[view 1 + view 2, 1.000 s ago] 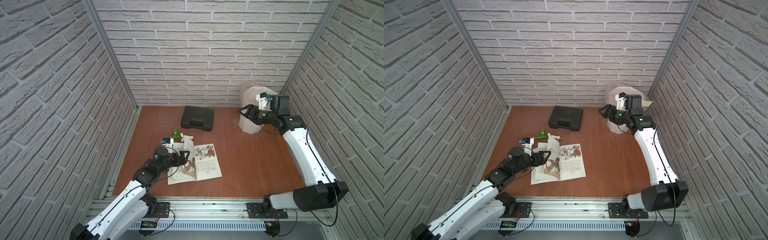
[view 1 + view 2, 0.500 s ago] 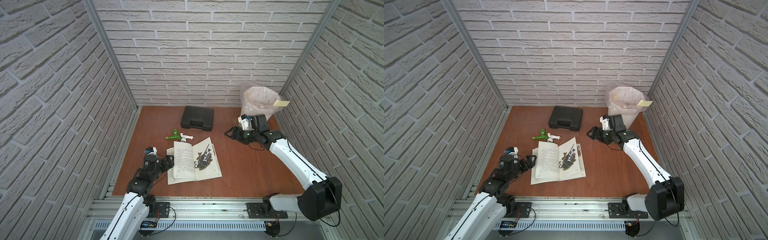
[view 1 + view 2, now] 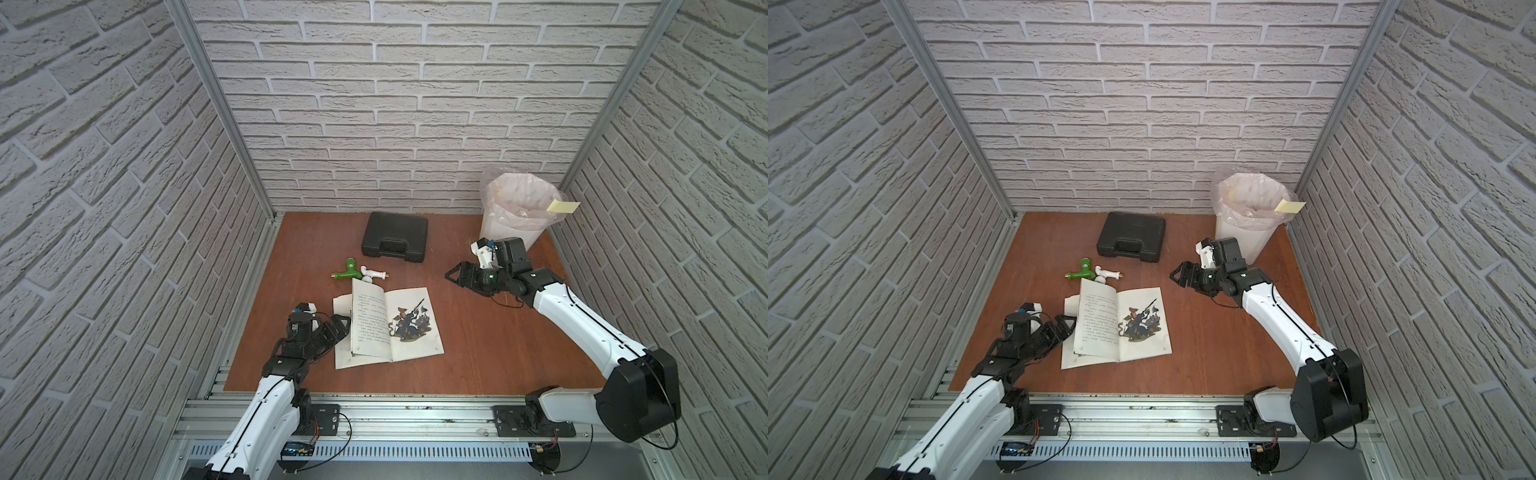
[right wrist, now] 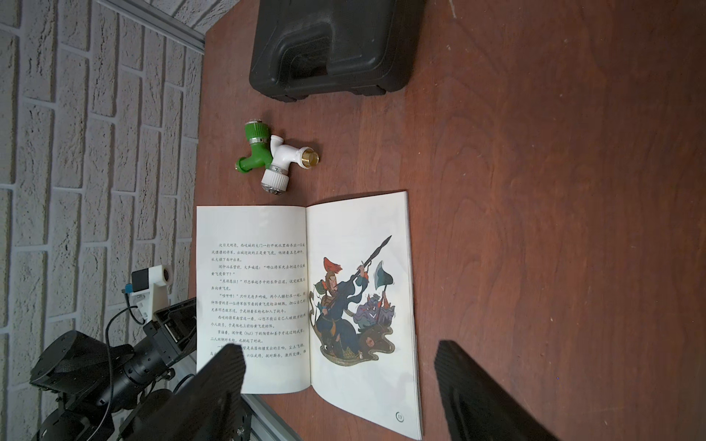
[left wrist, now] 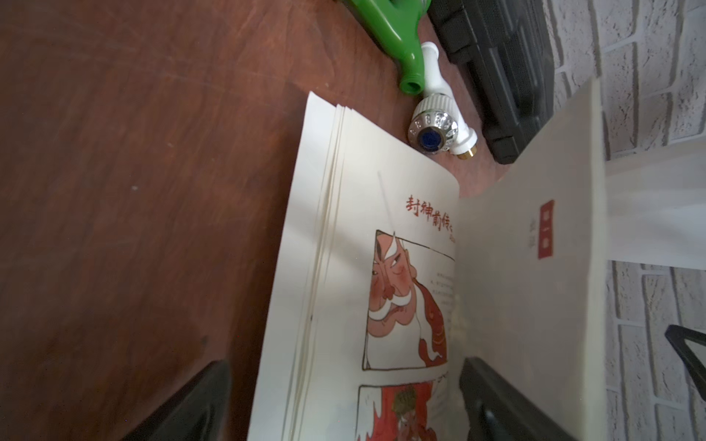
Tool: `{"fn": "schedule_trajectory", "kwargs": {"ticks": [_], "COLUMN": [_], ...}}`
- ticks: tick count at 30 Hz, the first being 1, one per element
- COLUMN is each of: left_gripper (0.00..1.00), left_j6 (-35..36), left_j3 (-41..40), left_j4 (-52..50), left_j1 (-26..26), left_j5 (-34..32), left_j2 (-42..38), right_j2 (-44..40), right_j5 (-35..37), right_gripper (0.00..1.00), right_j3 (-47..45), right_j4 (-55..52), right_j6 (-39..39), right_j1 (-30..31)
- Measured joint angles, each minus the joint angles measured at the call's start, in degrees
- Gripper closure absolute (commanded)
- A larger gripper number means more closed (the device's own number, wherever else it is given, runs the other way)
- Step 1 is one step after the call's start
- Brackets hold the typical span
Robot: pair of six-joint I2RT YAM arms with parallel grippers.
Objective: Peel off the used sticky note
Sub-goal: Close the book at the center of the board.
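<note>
The yellow sticky note [image 3: 563, 206] adheres to the rim of the lined bin [image 3: 511, 226] at the far right corner of the counter [image 3: 478, 340]. Left tool [image 3: 337, 328]: jaws apart, at the left edge of the open book [image 3: 409, 328]. Right tool [image 3: 456, 277]: jaws apart, empty, between book and bin.

Red heading [image 5: 429, 215]: "封神前传", on a book [image 5: 382, 183] page, above a red-faced man's portrait.
Page number [image 4: 399, 416]: "13", ringed, at the book's illustrated page corner.
Body text [image 4: 258, 301]: Chinese paragraphs on the facing page, too small to read.
Red tab [image 5: 546, 229]: on the book's raised leaf, blurred.
</note>
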Motion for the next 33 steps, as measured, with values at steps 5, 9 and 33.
{"fn": "schedule_trajectory", "kwargs": {"ticks": [5,9,33], "left_gripper": [0.02,0.02,0.02], "left_j6": [-0.7,-1.4,-7.3], "left_j3": [0.0,-0.5,-1.5], "left_j4": [3.0,4.2,14.6], "left_j1": [0.5,0.8,1.0], "left_j5": [1.9,2.6,10.9], "left_j2": [2.7,3.6,3.0], "right_j2": [0.0,0.0,0.1], "right_j5": [0.0,-0.1,-0.4], "right_gripper": [0.17,0.17,0.17], "right_j3": [0.0,0.0,0.0], "right_j4": [0.3,0.3,0.7], "right_j6": [0.0,0.0,0.0], "right_j1": [0.0,0.0,0.0]}}
